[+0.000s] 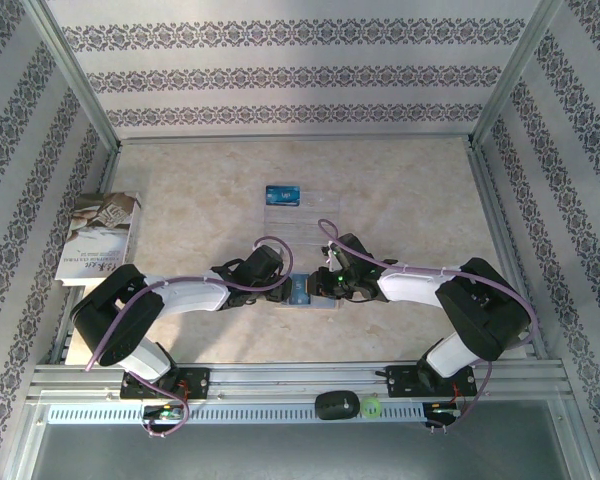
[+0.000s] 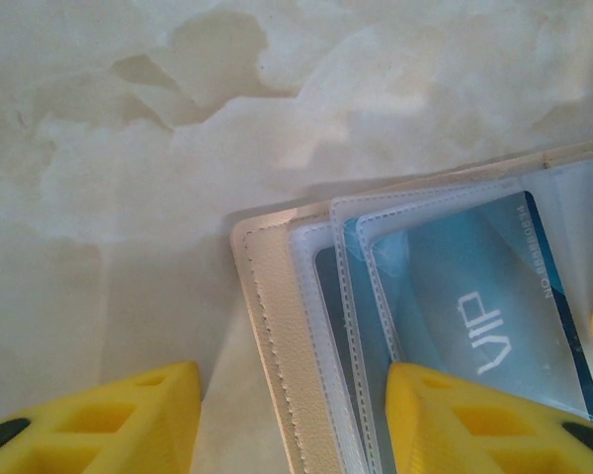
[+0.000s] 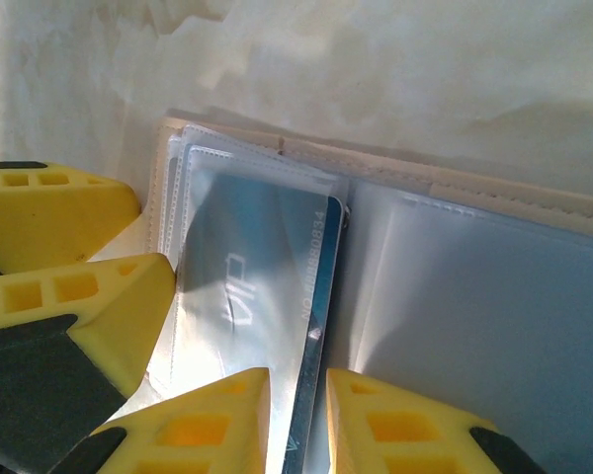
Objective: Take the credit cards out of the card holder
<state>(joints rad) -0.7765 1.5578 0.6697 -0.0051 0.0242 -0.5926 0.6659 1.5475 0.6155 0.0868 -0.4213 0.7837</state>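
Right claw [image 3: 298,383] closing on blue credit card [image 3: 239,267] edge, left claw [image 2: 292,380] half open, astride card holder [image 2: 262,296] edge

On the table [image 1: 180,190], the opened card holder [image 1: 300,293] lies near the front edge; behind it sits a tray [image 1: 320,222] with a credit card [image 1: 286,194] in its far left corner, and a book [image 1: 98,235] lies well off to the left. The left end effector [image 2: 292,425] straddles the holder's left edge, one finger over the table, the other over the sleeves. A second credit card [image 3: 267,267], in the top sleeve, has its edge between the fingers of the right end effector [image 3: 296,425].
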